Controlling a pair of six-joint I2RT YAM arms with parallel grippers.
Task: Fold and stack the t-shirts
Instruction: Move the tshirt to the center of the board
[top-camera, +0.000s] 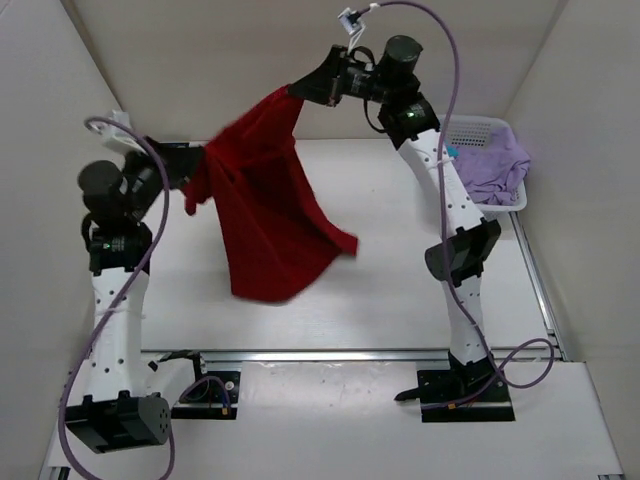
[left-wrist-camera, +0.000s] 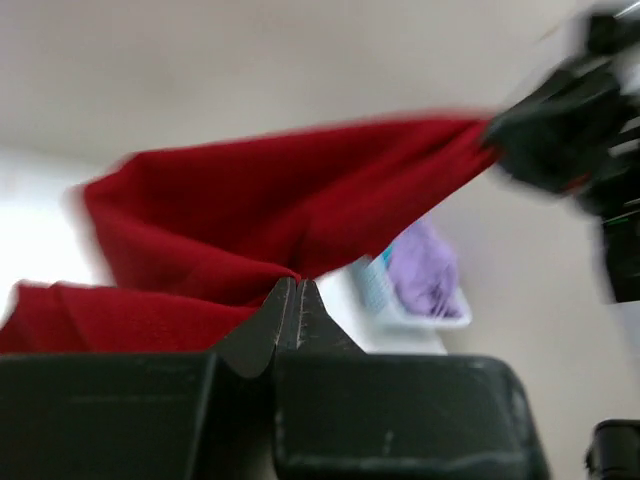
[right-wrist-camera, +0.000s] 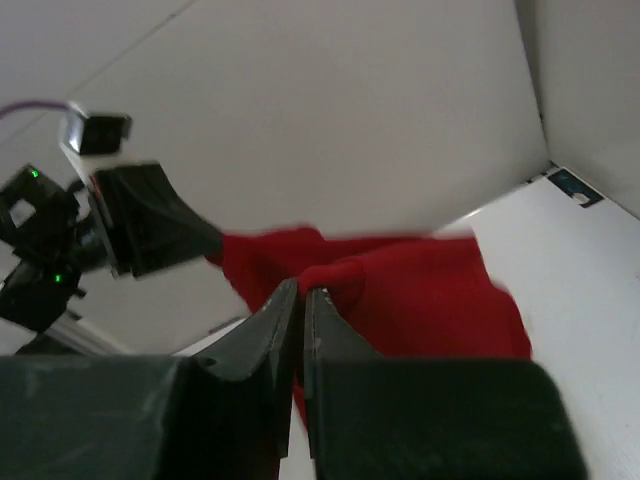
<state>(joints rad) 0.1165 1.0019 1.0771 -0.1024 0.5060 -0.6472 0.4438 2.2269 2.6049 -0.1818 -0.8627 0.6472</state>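
The red t-shirt hangs in the air above the left half of the table, stretched between both arms. Its upper edge runs from the left gripper up to the right gripper, which is raised over the table's far edge. The rest of the cloth drapes down in folds, with its lowest corner towards the middle of the table.

The left gripper's fingers are pressed together on a fold of the red fabric, seen just beyond the fingertips in the left wrist view. The right gripper is nearly closed, pinching a bunched edge of the shirt.

The lavender t-shirt lies crumpled in the white basket at the table's far right corner, well apart from both grippers.

A small white tag sits on the cable near the right wrist, and any print on it is too small to read.
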